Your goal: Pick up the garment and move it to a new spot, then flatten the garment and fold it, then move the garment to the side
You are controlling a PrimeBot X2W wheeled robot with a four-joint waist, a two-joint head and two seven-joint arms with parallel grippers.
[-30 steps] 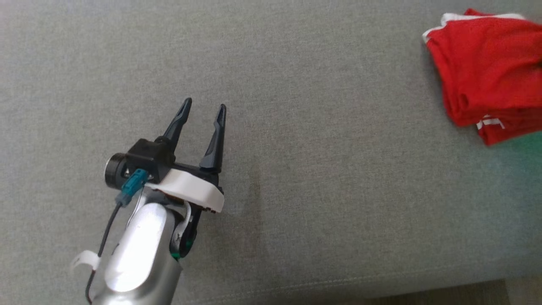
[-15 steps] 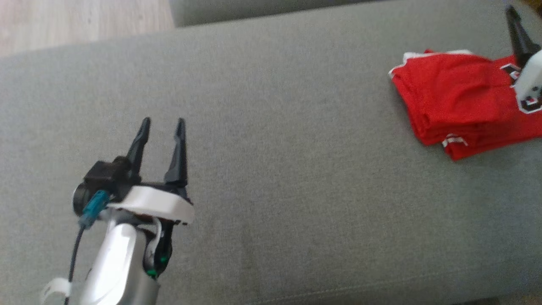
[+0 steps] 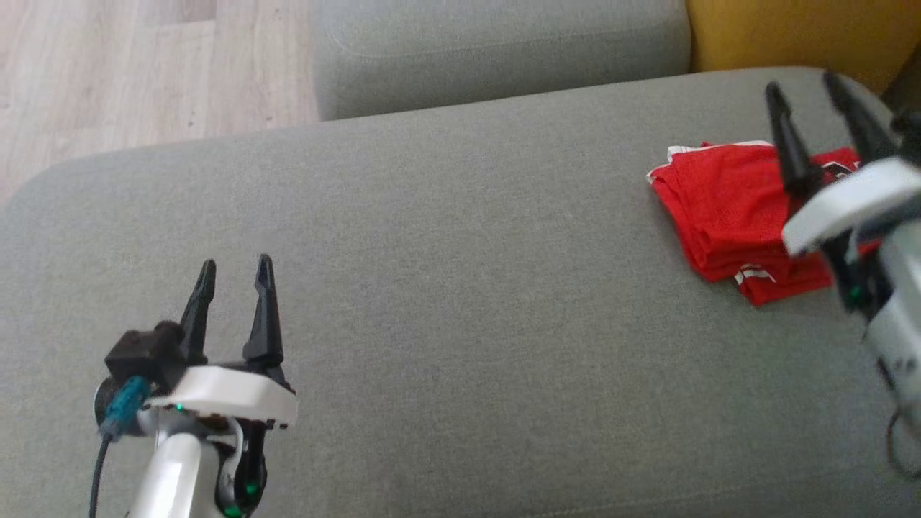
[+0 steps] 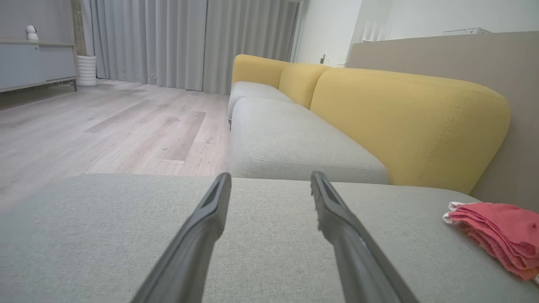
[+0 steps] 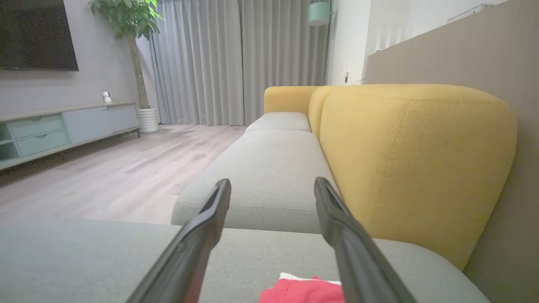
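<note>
We read this as the tail end of the job. The garment [image 3: 727, 216] lies as a compact red stack, layers showing along its near edge, at the far right of the grey seat cushion [image 3: 468, 252], close to the yellow backrest [image 3: 777, 32]. Folded and set to the side, as far as we can judge. Nothing is held.

The left gripper [image 3: 235, 261] is near left over bare cushion, jaws apart with nothing between them, well apart from the garment. In the left wrist view the fingers are spread and the red stack sits off at the right edge.

The right gripper [image 3: 800, 81] is at the right, over the garment's right part, jaws apart and empty. In the right wrist view the red cloth shows low between the fingers, which point past it toward the next seat. We judge it clear of the cloth, though contact can't be ruled out.

Next move, in our judgement: little is left. Draw the right arm away without snagging the top layer, and park both arms. If the stack must go further aside, pinch all layers at one edge.

Writing: there is white trim [image 3: 687, 151] on the far-left edge, a small white mark [image 3: 754, 274] on the near edge and a black-and-white print [image 3: 835, 170] partly behind the right finger. All are too blurred to read. No brand is legible.
</note>
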